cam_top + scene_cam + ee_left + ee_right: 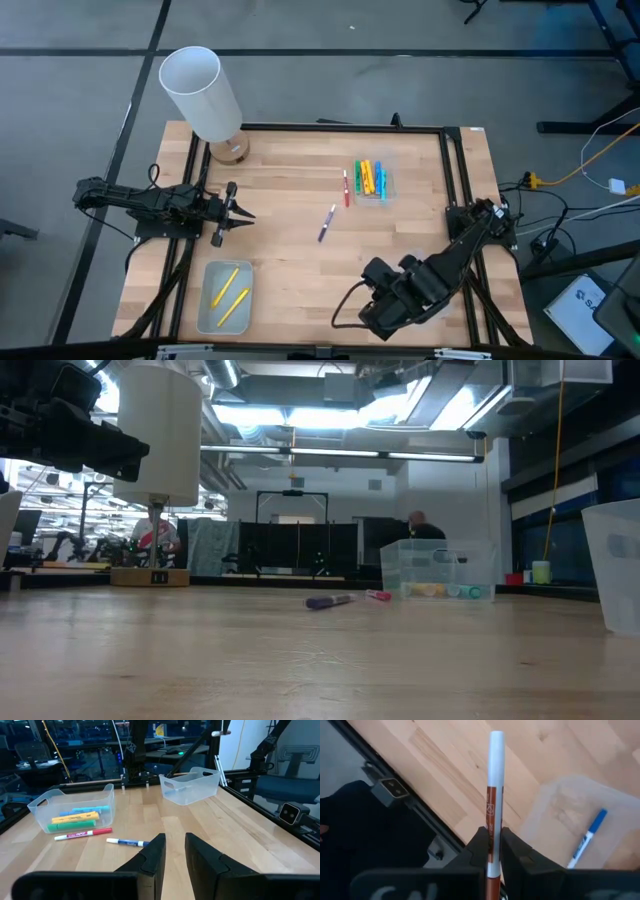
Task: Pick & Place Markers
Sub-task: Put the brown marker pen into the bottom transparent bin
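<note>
My right gripper hangs over the table's near right part, pointing steeply down, shut on an orange-brown marker with a white back end. Beside it below stands a clear tray holding a blue marker. A purple marker and a red one lie flat on the wood mid-table. Several markers lie in the far clear tray. Two yellow markers lie in the near left tray. My left gripper waits at the left edge, level, slightly open, holding nothing. My right gripper pinches the marker's barrel between its two fingertips, about a third of the way up from its lower end. The fingers come from above and lie across the marker. The marker is lifted clear of the table, its white back end reaching out past the fingers.
A white cylinder lamp on a wooden base stands at the far left corner. A black metal frame runs round the table; its rail lies just below my right gripper. Bare wood lies between the trays.
</note>
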{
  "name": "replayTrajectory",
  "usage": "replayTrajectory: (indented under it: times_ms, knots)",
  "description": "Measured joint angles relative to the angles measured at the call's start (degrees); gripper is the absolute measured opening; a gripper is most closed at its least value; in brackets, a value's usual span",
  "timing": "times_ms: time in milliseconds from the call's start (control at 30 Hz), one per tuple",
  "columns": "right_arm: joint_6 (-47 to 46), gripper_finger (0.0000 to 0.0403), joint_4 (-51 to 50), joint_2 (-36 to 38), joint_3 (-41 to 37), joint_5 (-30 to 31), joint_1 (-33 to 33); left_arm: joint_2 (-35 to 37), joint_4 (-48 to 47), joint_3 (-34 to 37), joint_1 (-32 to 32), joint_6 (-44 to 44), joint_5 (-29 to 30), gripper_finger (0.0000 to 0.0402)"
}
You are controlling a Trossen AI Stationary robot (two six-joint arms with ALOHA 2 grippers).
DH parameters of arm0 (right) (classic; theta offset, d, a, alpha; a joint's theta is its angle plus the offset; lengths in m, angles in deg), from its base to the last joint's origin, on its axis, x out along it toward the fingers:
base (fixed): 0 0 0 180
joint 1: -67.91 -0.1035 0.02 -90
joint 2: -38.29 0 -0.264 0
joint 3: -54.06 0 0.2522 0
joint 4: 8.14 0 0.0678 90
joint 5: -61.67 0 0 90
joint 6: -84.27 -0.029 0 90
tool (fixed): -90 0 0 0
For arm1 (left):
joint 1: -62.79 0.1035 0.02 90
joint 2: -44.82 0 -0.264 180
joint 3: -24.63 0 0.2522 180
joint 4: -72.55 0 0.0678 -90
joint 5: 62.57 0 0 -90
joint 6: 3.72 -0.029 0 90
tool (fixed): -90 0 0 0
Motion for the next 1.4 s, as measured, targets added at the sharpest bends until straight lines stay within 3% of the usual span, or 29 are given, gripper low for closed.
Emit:
replayTrajectory:
  times_ms: [200,600,1067,1400]
  knots:
    - [-4.0,0.0029,0.0,1.4,-6.2,-6.3,-0.1,0.0,0.0,0.0,0.0,0.0,0.0,0.0066]
    - [-16.4,0.0029,-0.2,9.8,-27.0,-20.3,-1.8,0.0,0.0,0.0,0.0,0.0,0.0,0.0067]
    - [-18.4,0.0027,0.3,10.5,-37.1,-23.5,-2.2,0.0,0.0,0.0,0.0,0.0,0.0,0.0068]
    - [-15.1,0.0027,8.2,10.5,-42.8,-24.3,-1.5,0.0,0.0,0.0,0.0,0.0,0.0,0.007]
